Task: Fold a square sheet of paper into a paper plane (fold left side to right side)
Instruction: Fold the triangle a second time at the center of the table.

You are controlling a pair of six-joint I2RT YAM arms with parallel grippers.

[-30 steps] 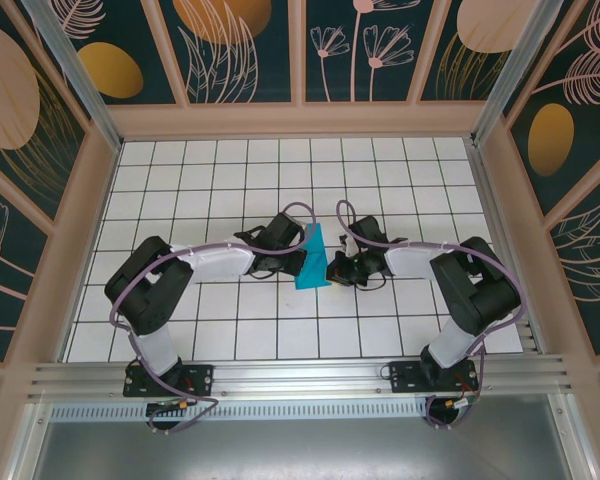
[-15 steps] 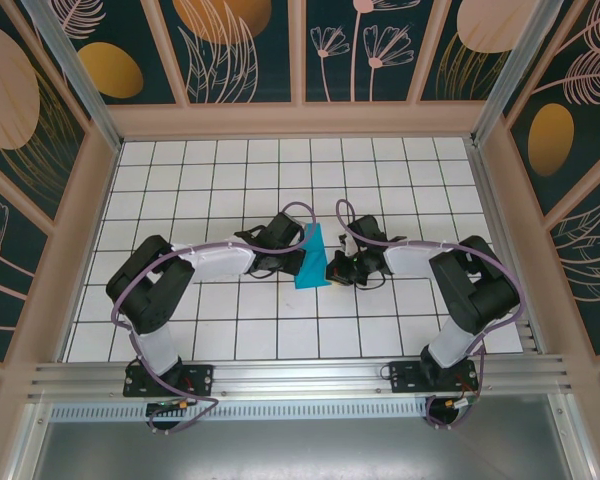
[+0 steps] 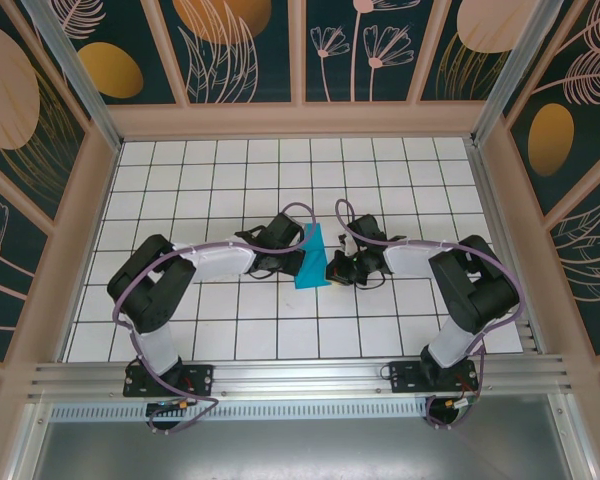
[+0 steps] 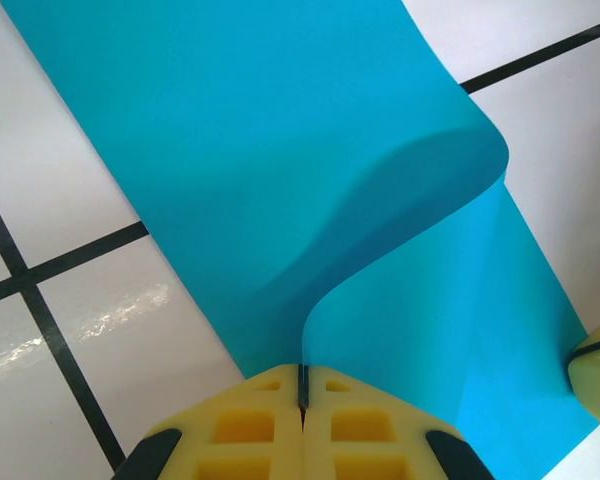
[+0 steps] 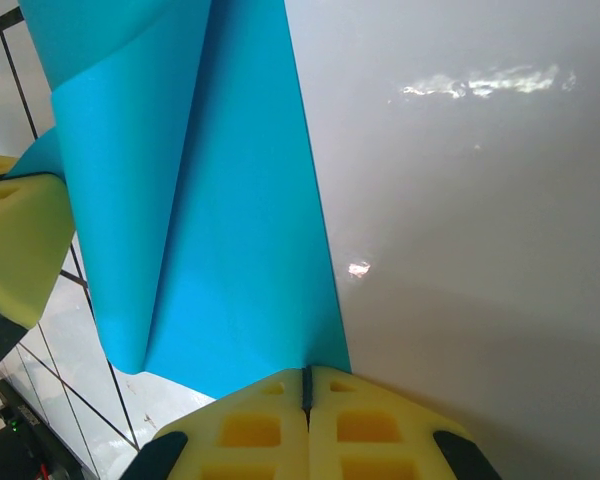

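Each arm, left arm (image 3: 152, 292) and right arm (image 3: 472, 285), comprises rounded black joint housings, white link covers and a black bolted base plate (image 3: 168, 378), carries a looped lavender cable (image 3: 296, 206), and terminates in a yellow moulded two-finger gripper, left gripper (image 4: 302, 385) and right gripper (image 5: 307, 385), with rectangular recessed pockets.

My square sheet of paper (image 4: 280, 150) is one plain, unmarked teal-blue, a shade darker where its curl throws shadow. My left gripper (image 4: 302, 385) and right gripper (image 5: 307, 385) are pale yellow at the tips, with black behind. The table (image 3: 380, 170) is glossy white, ruled by a grid of thin black lines. My left arm (image 3: 215, 262) and right arm (image 3: 420, 260) are white shells on black joints, trailing lilac cables (image 3: 300, 207). The walls (image 3: 250, 50) are dark teal panels printed with pale pink flowers, feathery leaves and ochre ovals, framed in beige. The rail (image 3: 300, 375) is silver-grey.
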